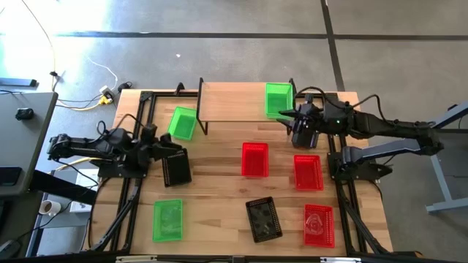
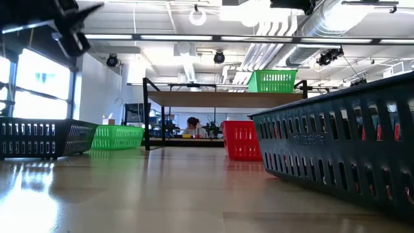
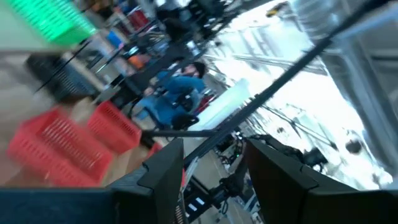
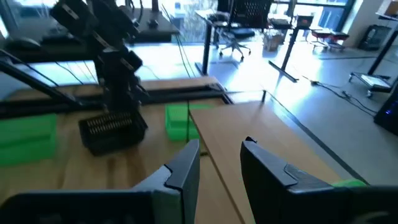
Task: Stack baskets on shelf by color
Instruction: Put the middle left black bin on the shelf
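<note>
The shelf (image 1: 234, 102) stands at the table's far side and carries one green basket (image 1: 278, 98) on its right end; that basket also shows in the low view (image 2: 275, 81). My right gripper (image 4: 221, 162) hovers open over the shelf's right part (image 1: 292, 120), beside this basket. My left gripper (image 3: 214, 180) is open and raised above a black basket (image 1: 176, 168) at the table's left (image 2: 71, 29). Resting on the tabletop are two more green baskets (image 1: 183, 123) (image 1: 168, 219), three red ones (image 1: 254, 159) (image 1: 308, 172) (image 1: 319, 223) and two more black ones (image 1: 263, 218).
The shelf's left and middle parts (image 1: 227, 98) carry nothing. Black metal frame rails (image 1: 139, 109) run along the table's left and right sides. The black basket close to the low camera (image 2: 343, 149) blocks that view's right part. A person sits in the room behind (image 2: 192, 124).
</note>
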